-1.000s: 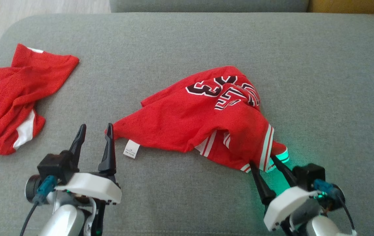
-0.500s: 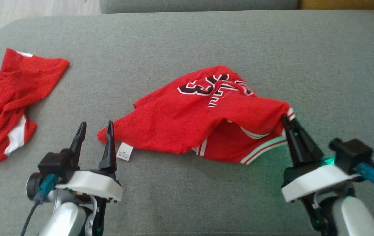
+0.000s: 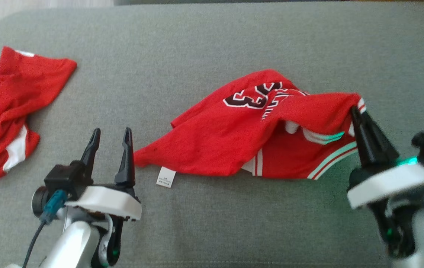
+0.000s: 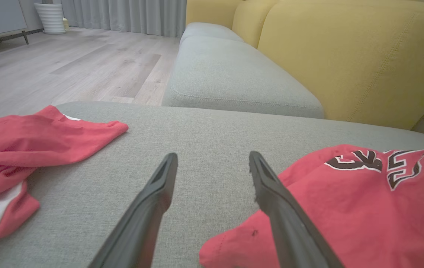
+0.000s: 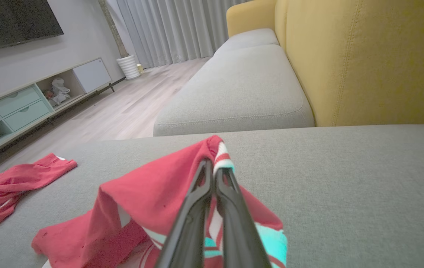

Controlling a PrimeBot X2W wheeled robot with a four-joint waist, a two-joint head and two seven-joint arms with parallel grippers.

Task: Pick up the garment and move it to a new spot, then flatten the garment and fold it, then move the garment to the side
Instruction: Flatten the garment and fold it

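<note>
**Head view.** A red sports jersey [image 3: 219,141] with dark, white-edged numerals and striped trim lies crumpled at the centre of a grey fabric sofa cushion [image 3: 197,44]. Its long axis runs from 8 o'clock to 2 o'clock. The right end effector [image 3: 354,109], at 4 o'clock in the frame, has its two dark fingers pressed together on the striped corner at the jersey's 3 o'clock end. That corner is raised, and the cloth sags from it down to the part resting on the cushion. The left end effector [image 3: 111,132], at 7 o'clock, has its fingers spread with nothing between them. Its right fingertip stands just beside the jersey's 8 o'clock tip; contact cannot be judged. A white fabric label [image 3: 166,177] lies at the jersey's 6 o'clock edge near that tip. A second red garment [image 3: 7,100] with a white panel lies bunched at the 9 o'clock edge, well apart from the jersey.

**Left wrist view.** A yellow upholstered backrest [image 4: 364,56] stands at 1 o'clock and a pale wooden floor [image 4: 67,67] at 10 o'clock.

**Right wrist view.** The closed fingers pinch a peaked fold of the jersey, with striped trim showing at their tips.
</note>
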